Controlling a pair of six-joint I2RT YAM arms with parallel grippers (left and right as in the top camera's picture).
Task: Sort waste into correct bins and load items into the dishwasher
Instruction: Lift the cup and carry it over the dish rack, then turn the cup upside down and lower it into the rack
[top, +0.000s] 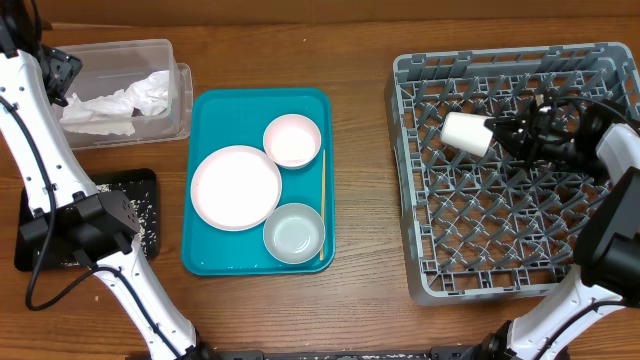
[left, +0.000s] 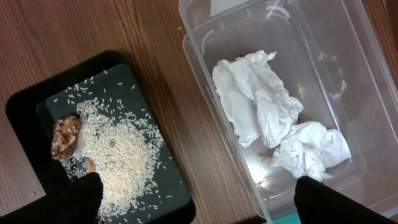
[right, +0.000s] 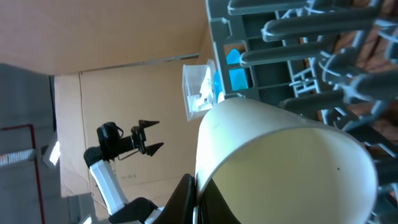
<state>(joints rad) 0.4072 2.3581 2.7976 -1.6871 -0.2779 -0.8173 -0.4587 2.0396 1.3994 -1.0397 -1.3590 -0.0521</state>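
While pinching cup (top: 466, 133), right tool (top: 498, 135) lies sideways over rack (top: 480, 232).

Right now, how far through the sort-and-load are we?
Done: the crumpled napkins are in the clear tub, and the rice is in the black tray.
In hand: the right end effector is shut on the white cup over the dish rack.
Left: the plate, white bowl, steel-sided bowl and chopstick are on the teal tray, not yet loaded.
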